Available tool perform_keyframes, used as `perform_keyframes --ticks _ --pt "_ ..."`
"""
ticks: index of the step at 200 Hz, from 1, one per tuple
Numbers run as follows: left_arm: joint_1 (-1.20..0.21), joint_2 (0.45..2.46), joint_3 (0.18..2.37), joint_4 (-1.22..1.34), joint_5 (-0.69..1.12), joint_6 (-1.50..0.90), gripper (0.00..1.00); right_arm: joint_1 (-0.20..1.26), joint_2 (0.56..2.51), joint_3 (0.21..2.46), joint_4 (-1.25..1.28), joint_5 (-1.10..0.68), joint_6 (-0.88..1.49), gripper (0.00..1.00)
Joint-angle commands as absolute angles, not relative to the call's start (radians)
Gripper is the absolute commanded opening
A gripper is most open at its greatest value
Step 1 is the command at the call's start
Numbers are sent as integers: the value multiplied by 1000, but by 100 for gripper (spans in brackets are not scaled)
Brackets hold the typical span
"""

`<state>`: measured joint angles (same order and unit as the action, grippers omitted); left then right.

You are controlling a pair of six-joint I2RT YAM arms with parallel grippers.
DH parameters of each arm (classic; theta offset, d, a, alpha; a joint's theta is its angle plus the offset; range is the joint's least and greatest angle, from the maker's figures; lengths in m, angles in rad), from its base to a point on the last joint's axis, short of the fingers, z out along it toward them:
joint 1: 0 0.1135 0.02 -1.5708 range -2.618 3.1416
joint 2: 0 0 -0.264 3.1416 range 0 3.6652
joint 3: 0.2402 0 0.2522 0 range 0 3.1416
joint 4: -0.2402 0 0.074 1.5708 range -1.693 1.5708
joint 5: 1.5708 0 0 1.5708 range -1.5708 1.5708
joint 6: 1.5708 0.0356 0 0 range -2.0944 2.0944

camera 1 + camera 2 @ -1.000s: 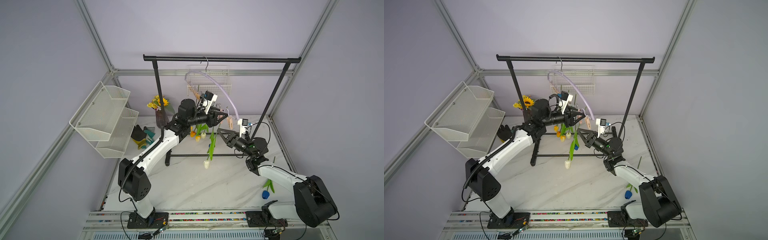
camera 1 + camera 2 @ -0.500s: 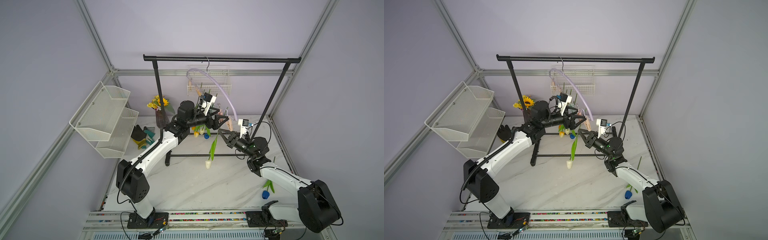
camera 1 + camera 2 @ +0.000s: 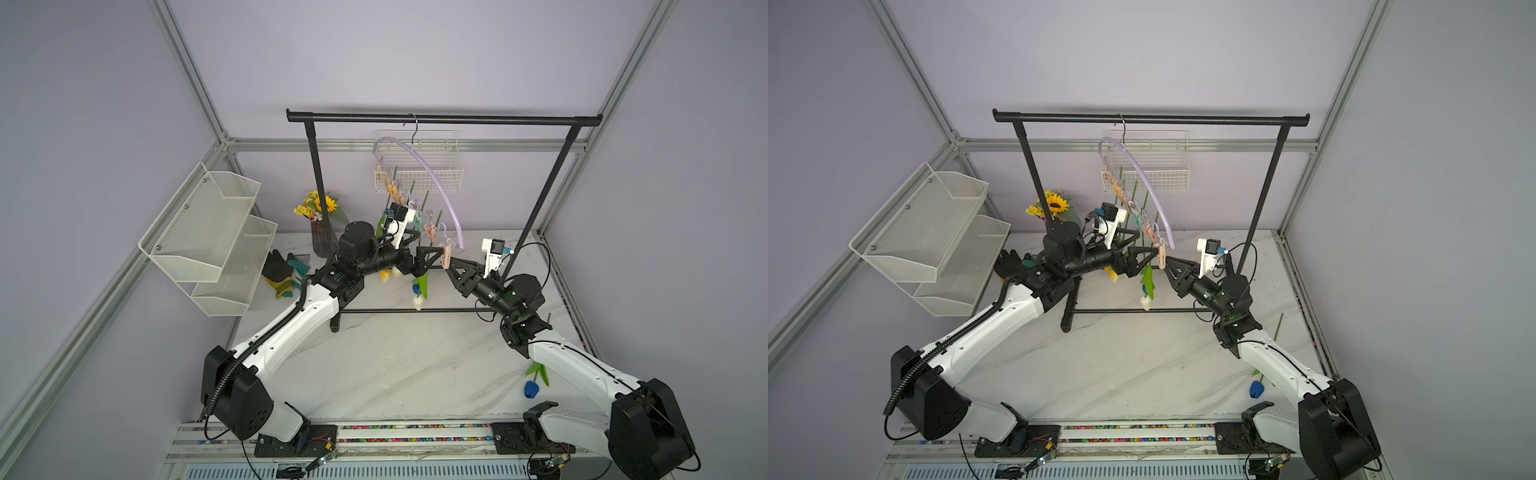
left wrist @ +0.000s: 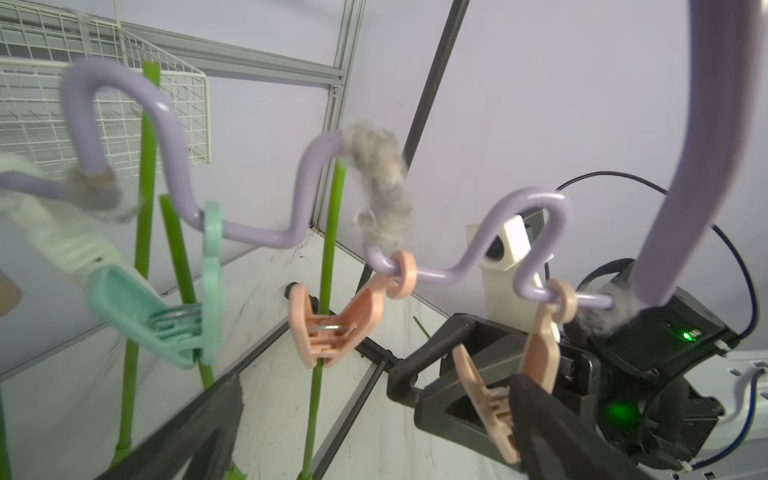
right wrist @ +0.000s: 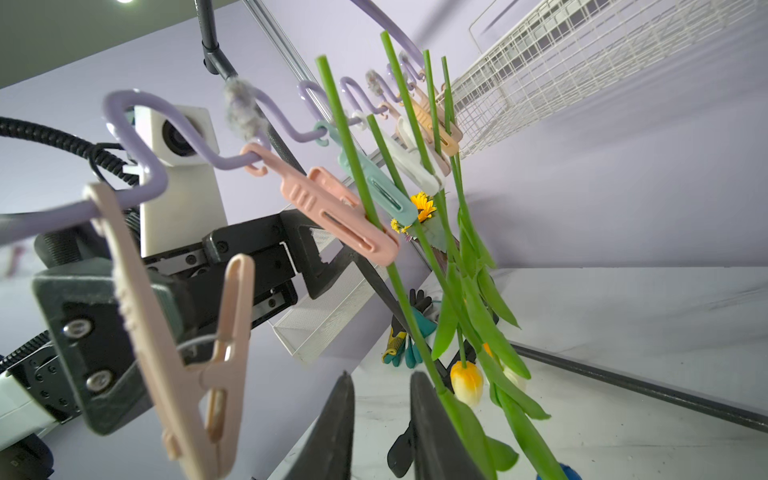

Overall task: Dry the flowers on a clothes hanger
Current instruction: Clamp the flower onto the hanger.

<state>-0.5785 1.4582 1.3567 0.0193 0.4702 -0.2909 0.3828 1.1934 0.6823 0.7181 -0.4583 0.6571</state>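
Entry, drying lot. Pale lilac arched plastic clothes hanger [image 4: 715, 158]: hooked on the black metal garment rack [image 3: 440, 119] at the far middle of the white marbled table [image 3: 395, 365], its row of pastel clips slanting down toward me. Artificial tulips on long green stems: several are pegged head-down, a yellow head [image 5: 466, 382] among them. One blue-headed tulip [image 3: 531, 388] lies loose on the table at the near right, just beside the right forearm, long axis running near to far, head nearest me. Pale pink clothespin [image 5: 183, 332], nearest on the row: empty. Left end effector [image 3: 420, 248]: spread wide, grasping nothing, just left of that pin. Right end effector [image 5: 380, 376]: fingers slightly parted, nothing between them, a pegged stem passing just outside one finger. My judgement: the right arm is much nearer the loose tulip, which lies below and to the near right of its end effector. The left is better placed for the empty pin.
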Motion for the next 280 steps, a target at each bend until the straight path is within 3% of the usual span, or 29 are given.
perform_keyframes --ticks 1,88,119,164,256,280 --pt "-583 1421 1341 29 437 -268 100 388 1165 678 673 -433 613 28" --pt "-583 1353 1336 -129 342 -249 100 389 1111 690 559 -399 560 29" --pt "-582 1338 1371 -227 270 -242 100 387 1069 725 381 -335 529 29" --pt "-582 1295 1413 -352 139 -233 100 387 981 748 58 -119 477 29" --pt "-580 1258 1492 -512 -45 -222 100 375 802 669 -275 370 519 29" --pt "-580 1251 1494 -552 -156 -247 100 347 790 650 -345 458 570 34"
